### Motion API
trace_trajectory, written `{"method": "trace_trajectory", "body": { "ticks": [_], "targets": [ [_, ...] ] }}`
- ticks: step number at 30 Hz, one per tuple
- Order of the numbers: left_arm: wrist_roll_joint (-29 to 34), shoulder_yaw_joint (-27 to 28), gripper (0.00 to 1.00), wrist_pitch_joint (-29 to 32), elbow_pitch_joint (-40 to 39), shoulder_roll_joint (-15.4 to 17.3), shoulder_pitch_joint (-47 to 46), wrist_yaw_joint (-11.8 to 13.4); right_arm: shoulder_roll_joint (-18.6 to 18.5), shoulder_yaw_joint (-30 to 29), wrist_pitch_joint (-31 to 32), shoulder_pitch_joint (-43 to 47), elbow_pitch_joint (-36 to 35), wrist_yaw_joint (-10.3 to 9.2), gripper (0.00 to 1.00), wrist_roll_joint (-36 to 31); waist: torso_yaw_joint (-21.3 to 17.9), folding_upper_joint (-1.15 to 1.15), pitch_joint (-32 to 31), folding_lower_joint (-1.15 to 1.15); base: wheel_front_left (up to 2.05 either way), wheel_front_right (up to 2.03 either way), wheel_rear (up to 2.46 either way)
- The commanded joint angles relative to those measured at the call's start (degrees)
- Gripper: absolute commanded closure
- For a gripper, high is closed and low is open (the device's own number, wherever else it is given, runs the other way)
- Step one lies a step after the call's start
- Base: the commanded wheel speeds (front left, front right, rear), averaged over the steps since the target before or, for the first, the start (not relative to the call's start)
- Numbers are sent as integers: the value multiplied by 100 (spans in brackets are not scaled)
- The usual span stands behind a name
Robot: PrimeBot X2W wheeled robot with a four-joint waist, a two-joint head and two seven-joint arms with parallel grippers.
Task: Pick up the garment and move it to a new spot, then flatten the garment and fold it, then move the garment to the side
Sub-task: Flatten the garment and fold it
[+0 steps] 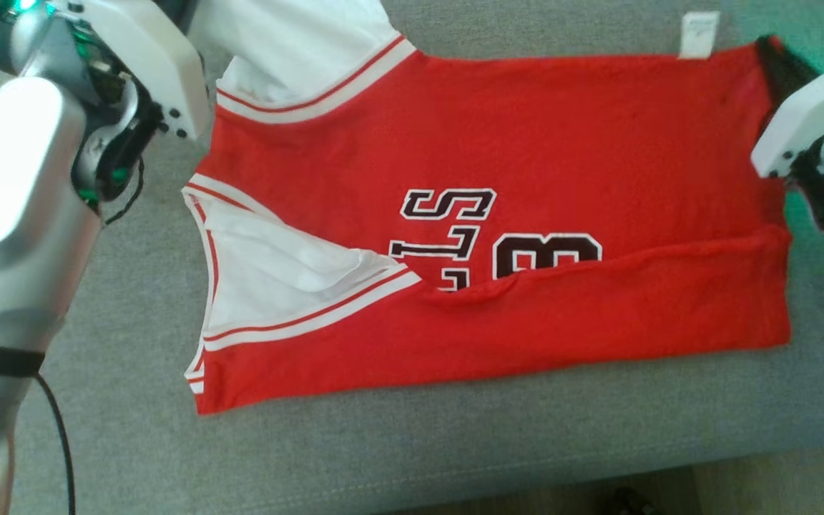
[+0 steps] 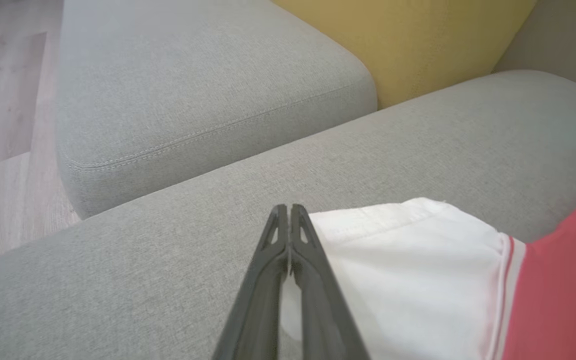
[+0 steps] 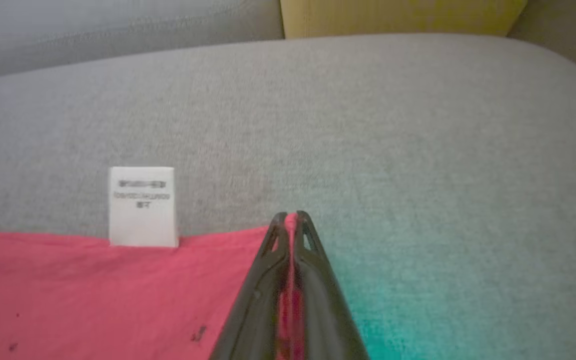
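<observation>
While pinching the white sleeve [image 2: 408,270] of the jersey [image 1: 526,129] in the left gripper [image 2: 289,210] and its red corner [image 3: 253,245] in the right gripper [image 3: 291,216], held both ends, seemingly to fold evenly.

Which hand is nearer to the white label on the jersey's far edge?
Right. The right hand pinches the red edge of the jersey just beside the label; the left hand grips the white sleeve at the opposite end.

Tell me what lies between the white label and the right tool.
Bare red edge of the jersey runs from the label to the right tool, shut on it; the right wrist view shows this.
</observation>
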Motion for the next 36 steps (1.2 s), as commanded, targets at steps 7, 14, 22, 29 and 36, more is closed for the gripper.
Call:
{"method": "trace_trajectory", "body": {
  "ticks": [7, 14, 22, 29, 36],
  "targets": [
    [105, 410, 100, -481, -6, 128, -586, 295, -71, -69, -785, -539, 240, 20, 100, -156, -30, 0, -11, 0, 0, 0, 0],
    [175, 362, 100, -859, 420, -92, -782, 269, 147, -5, -1268, -749, 767, 20, 100, -373, -37, 0, -114, 0, 0, 0, 0],
    [149, 164, 100, -893, 504, -31, -480, 38, 142, 238, -1451, -514, 841, 20, 100, -64, -5, 0, -366, 0, 0, 0, 0],
    [73, 51, 100, -742, 20, 241, 72, -9, -37, 551, -1343, -8, 542, 20, 100, 353, 0, 0, -735, 0, 0, 0, 0],
    [-544, -49, 100, 60, -1269, 700, 1207, -117, -551, 1012, -714, 733, -61, 20, 100, 912, 52, 0, -1144, 0, 0, 0, 0]
  ]
}}
